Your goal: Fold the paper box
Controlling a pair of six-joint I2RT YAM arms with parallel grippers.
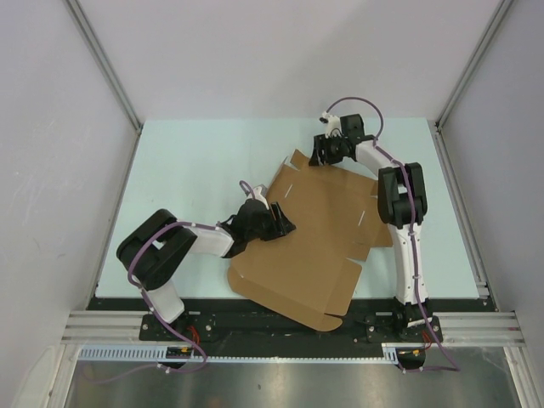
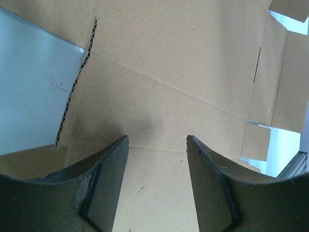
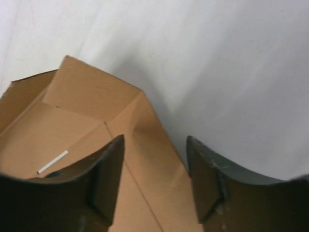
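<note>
Lying mostly flat, the paper box (image 1: 314, 246) shows its far flap (image 1: 299, 161) raised.

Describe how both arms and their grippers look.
The left arm and right arm have white links, black joint housings and a purple cable along each. The left gripper and right gripper carry broad, dark, curved fingers.

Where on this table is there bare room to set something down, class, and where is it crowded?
Bare: the far-left part of the table, between its left edge and the paper box, and the far strip behind the right gripper. Crowded: the middle and near right, under the box and the left gripper.
</note>
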